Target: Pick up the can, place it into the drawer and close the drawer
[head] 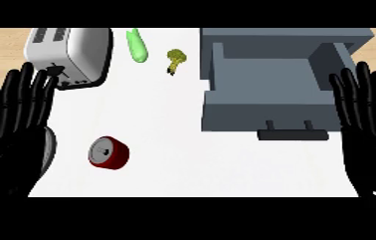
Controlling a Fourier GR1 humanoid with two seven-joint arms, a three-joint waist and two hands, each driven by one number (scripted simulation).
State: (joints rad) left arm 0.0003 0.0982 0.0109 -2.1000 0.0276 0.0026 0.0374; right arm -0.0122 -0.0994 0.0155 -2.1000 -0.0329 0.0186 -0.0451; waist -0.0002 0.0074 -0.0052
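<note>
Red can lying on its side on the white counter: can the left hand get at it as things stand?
Probably yes. The red can lies just right of the open left hand, with the rim of a round grey metal thing between them. The toaster sits farther back.

I count one red can (109, 153) lying near on the left. I see one toaster (70, 56) far left. There is one long green veggie (137, 46) and one small broccoli (175, 59), both far. One grey drawer (275, 109) sits open on the right. I see two black hands, the left hand (23, 119) and the right hand (358, 119).
</note>
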